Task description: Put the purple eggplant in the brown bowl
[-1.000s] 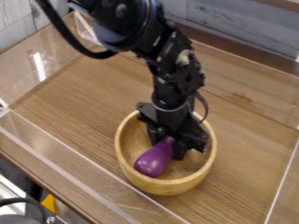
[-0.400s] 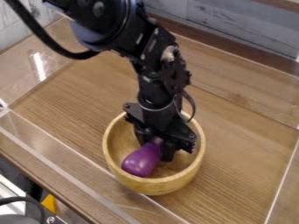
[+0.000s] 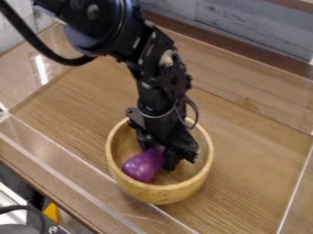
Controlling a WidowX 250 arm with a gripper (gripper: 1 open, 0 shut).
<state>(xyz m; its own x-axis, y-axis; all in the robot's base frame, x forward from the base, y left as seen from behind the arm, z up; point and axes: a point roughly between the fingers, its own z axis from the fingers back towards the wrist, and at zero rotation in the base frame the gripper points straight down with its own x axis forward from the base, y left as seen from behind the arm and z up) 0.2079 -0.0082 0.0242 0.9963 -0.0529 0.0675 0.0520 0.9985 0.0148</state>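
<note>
From here, the claw looks closed on the glossy purple eggplant inside the round light-brown wooden bowl; lifting now could drag 1 rim.

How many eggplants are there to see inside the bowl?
1: the glossy purple toy eggplant lies in the round light-brown wooden bowl, at its left side. The black pincer covers part of the bowl, so more may be hidden.
</note>
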